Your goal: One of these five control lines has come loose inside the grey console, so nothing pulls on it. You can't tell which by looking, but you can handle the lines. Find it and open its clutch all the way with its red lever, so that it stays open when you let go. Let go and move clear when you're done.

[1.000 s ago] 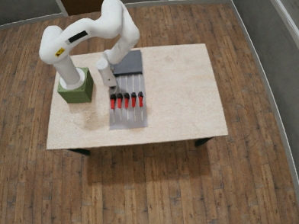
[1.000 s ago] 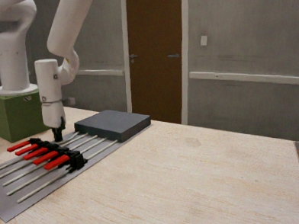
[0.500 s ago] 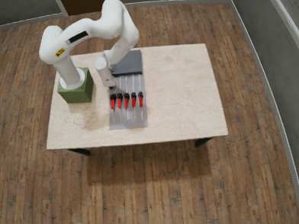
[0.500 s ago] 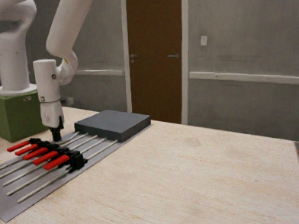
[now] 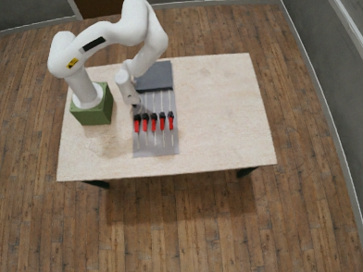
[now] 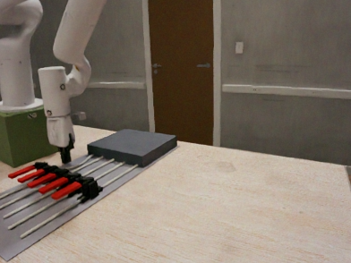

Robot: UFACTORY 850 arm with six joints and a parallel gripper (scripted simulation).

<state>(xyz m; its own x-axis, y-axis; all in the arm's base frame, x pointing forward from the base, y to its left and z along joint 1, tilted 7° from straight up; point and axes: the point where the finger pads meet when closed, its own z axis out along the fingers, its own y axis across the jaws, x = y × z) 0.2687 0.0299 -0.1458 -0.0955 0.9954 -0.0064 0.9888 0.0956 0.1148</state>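
Gripper (image 6: 65,155) is pinched fully closed, pointing straight down, on the leftmost control line (image 5: 137,103), drawing it to the left. Five red levers (image 5: 154,124) lie flat, long axes running 12-to-6, at 6 o'clock from the grey console (image 5: 156,76).

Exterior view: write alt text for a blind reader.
A white robot arm's shut gripper points down, pinching the farthest of five lines running from a grey console through five flat red levers on a table.
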